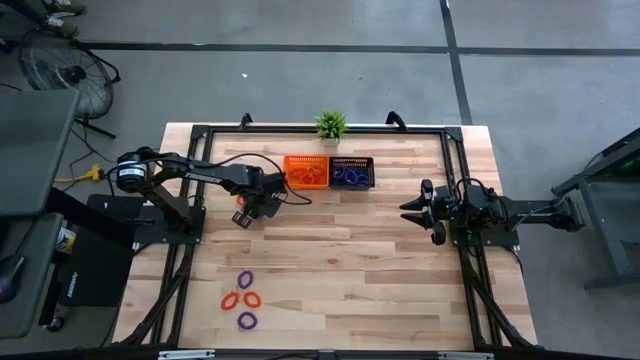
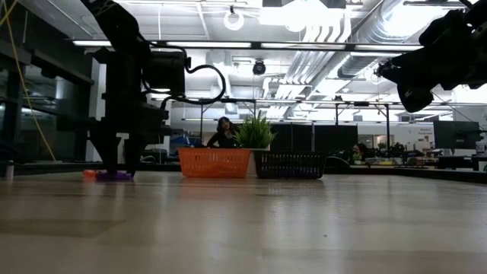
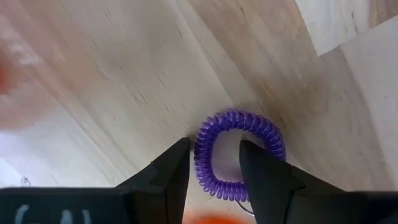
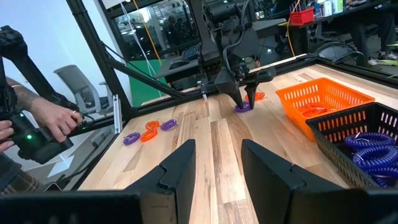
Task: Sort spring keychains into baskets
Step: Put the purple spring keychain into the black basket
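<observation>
Purple spring keychain (image 3: 239, 154) lies under left tool (image 3: 214, 163), spread fingers straddling one side of its coil; right tool (image 4: 217, 163) waits spread.

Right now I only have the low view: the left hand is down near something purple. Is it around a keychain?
Observer: Yes. The left hand has its fingers open, straddling one side of a purple spring keychain lying on the table.
Operator: Where should it go?
Observer: The black basket already holds purple coils; the orange basket holds orange ones.
Operator: Any left after this?
Observer: Four lie by the table's near-left edge, two purple keychains and two orange keychains.
</observation>
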Controlling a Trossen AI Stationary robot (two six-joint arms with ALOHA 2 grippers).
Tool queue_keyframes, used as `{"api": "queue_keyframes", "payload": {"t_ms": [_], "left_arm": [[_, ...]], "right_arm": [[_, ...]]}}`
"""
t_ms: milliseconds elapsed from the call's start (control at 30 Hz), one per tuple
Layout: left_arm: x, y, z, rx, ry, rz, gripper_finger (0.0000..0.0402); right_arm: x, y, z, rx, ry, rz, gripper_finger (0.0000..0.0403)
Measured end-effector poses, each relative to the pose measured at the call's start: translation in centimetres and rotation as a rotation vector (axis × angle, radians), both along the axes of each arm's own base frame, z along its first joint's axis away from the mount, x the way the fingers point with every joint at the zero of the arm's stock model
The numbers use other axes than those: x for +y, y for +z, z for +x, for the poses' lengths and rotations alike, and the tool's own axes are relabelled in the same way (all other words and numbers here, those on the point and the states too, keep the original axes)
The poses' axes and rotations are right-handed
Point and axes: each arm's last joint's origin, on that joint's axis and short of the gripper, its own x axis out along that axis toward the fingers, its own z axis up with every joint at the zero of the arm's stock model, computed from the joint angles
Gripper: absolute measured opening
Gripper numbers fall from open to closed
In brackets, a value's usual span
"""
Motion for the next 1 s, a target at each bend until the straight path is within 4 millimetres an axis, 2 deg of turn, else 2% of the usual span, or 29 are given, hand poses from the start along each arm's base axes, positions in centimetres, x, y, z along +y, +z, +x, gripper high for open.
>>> {"api": "queue_keyframes", "payload": {"t_ms": [533, 1000], "left_arm": [[0.01, -0.5, 0.37, -0.003, -0.037, -0.019, 0.0135], [-0.06, -0.53, 0.38, -0.01, -0.035, -0.045, 0.0036]], "right_arm": [[0.0, 0.0, 0.0, 0.0, 0.0, 0.0, 0.0124], [0.0, 0.01, 0.0, 0.0, 0.0, 0.0, 0.0124]]}}
